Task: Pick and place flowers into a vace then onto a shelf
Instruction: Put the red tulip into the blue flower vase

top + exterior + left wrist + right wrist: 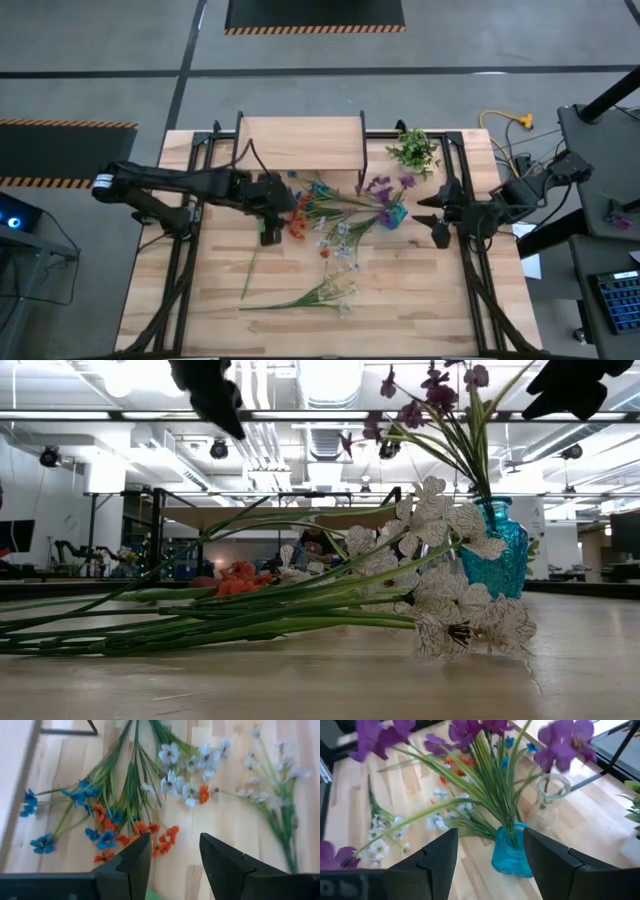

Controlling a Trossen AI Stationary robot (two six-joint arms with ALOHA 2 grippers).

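Both fingers (144, 860) partly spread — orange flowers (150, 837) well below them.

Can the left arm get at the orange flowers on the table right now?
Probably yes. The left gripper hangs partly open well above the orange flowers, with nothing between them. Blue flowers lie tangled alongside, so it may catch those too.

left arm: dark jointed links, white band at its outer joint, black cable looping near the wrist | left gripper (270, 234): two matte black wedge-shaped fingers (134, 862) | right arm: dark links, black cabling | right gripper (436, 214): two broad black fingers (438, 855)
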